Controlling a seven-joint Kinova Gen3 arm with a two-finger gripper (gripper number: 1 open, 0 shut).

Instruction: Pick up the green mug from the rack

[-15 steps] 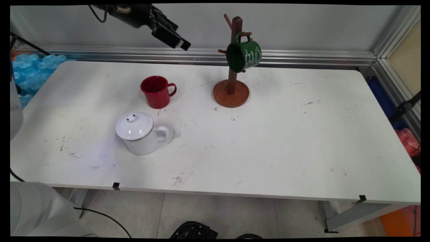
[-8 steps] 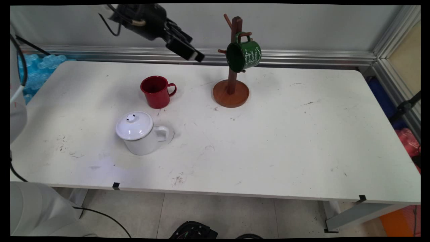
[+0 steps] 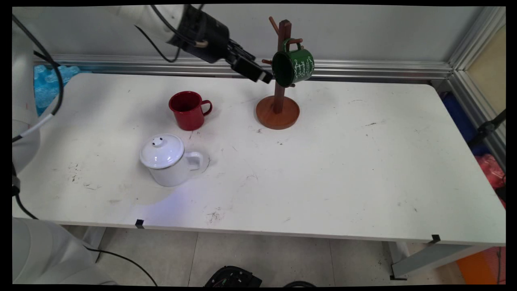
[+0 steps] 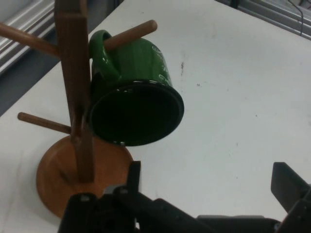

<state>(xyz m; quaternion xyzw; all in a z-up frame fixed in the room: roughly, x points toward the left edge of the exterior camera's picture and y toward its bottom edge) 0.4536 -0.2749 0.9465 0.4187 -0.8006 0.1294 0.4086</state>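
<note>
end effector is up in the air at the far side of the desk, tilted down toward the right, tips just beside the mouth of the green mug. fingers are spread wide with nothing between them; no contact visible with mug or rack.

green mug hangs by its handle on an upper peg of the wooden mug tree, mouth facing the end effector. tree stands upright on its round base near the far edge of the desk, just in front of the aluminium rail.

hand view: dark inside of the mug mouth seen head-on, handle looped over the peg, a bare lower peg on the other side of the post, the left finger low in front of the base. main view: white lettering on the mug's side, plus the rest of the desk.

red mug sits upright left of the tree base, well apart from it, handle to the right. white lidded pot is nearer the front, below the red mug. the right half of the desk is open surface out to its edges.
</note>
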